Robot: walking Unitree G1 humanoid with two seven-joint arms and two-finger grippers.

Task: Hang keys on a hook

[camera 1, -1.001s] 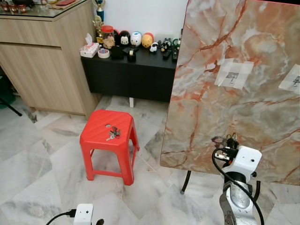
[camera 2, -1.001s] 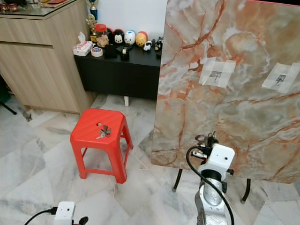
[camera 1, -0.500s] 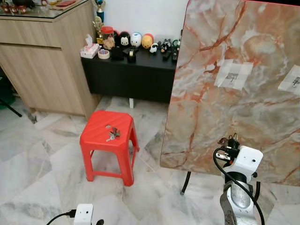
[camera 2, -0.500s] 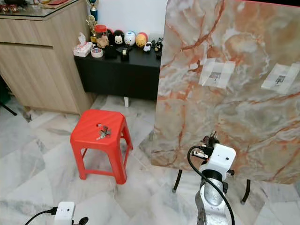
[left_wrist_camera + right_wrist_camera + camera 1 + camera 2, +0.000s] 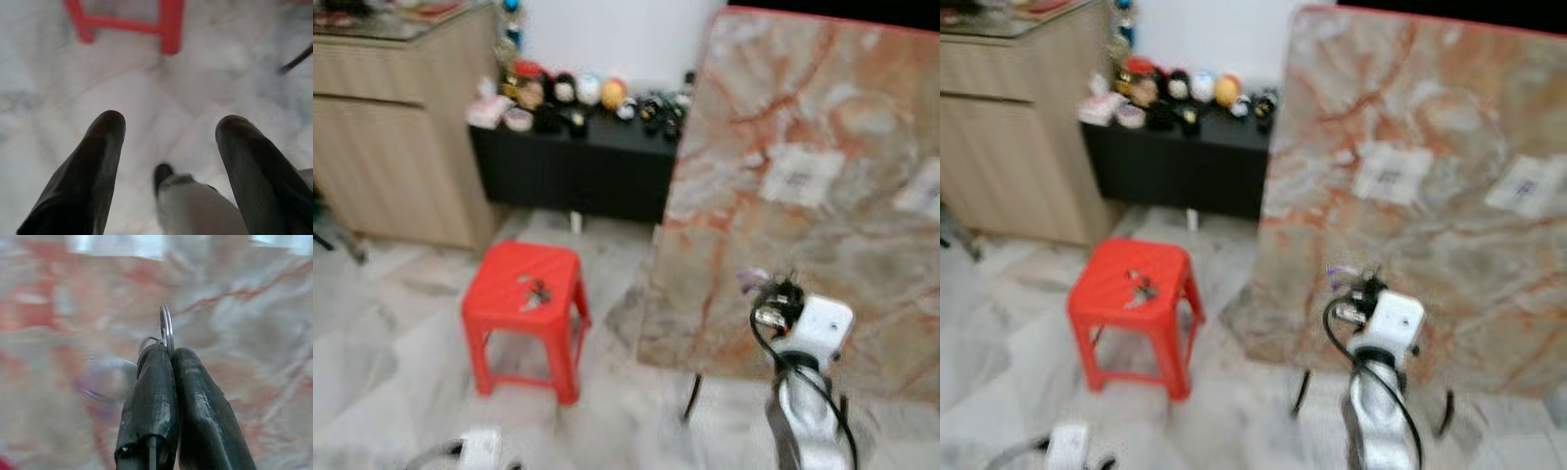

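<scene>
**Keys in the right gripper, head view swinging**

While the right gripper (image 5: 168, 357) pinches its two black fingers (image 5: 151, 401) tight on a metal key ring (image 5: 166, 328), the ring stands up just past the fingertips, with a pale purple tag blurred beside it. Behind it lies the marble-patterned board (image 5: 822, 117), close in front of the wrist camera. From the head, that gripper (image 5: 766, 292) sits low before the board, well below the two pale patches (image 5: 1391, 174) that I judge to carry the hooks.

Against the views of half a second ago, the whole scene has blurred and slid, so the head camera is moving; the arm itself looks little changed in pose. That suggests the robot is stepping or turning to line up, and the lift to a hook is not yet begun.

A second bunch of keys (image 5: 534, 292) lies on the red stool (image 5: 519, 294). The left gripper (image 5: 168, 147) hangs over the floor, fingers spread and empty.
</scene>
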